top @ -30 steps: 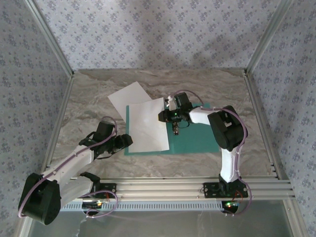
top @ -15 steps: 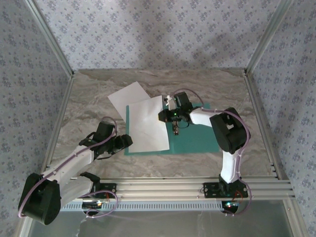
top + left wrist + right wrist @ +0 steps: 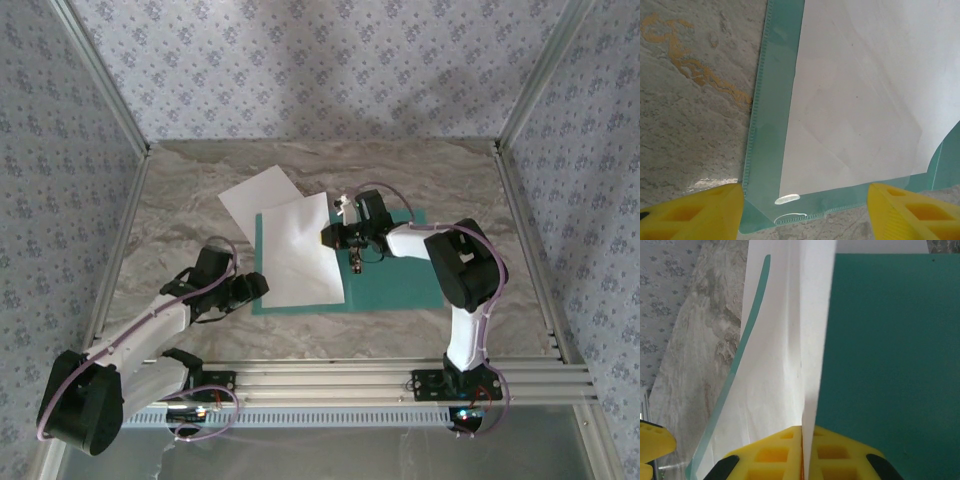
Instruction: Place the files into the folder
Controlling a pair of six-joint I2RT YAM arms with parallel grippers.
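The teal folder (image 3: 400, 278) lies open on the marble table. One white sheet (image 3: 298, 255) covers its left half, with the right edge lifted. My right gripper (image 3: 341, 228) is shut on that edge; in the right wrist view the sheet (image 3: 775, 365) stands pinched between the yellow fingers (image 3: 770, 457), beside the folder's teal face (image 3: 890, 365). A second white sheet (image 3: 258, 195) lies behind, partly under the first. My left gripper (image 3: 256, 287) is open at the folder's near-left corner (image 3: 771, 165), its fingertips (image 3: 695, 212) on either side and touching nothing.
A small metal part of the right gripper shows near the folder's centre fold. Aluminium frame posts and patterned walls close in the table on three sides. A rail (image 3: 400, 375) runs along the near edge. Bare marble (image 3: 180, 220) lies left of the sheets.
The right gripper has shifted the pinched sheet very slightly toward the back. The left arm has stayed put.
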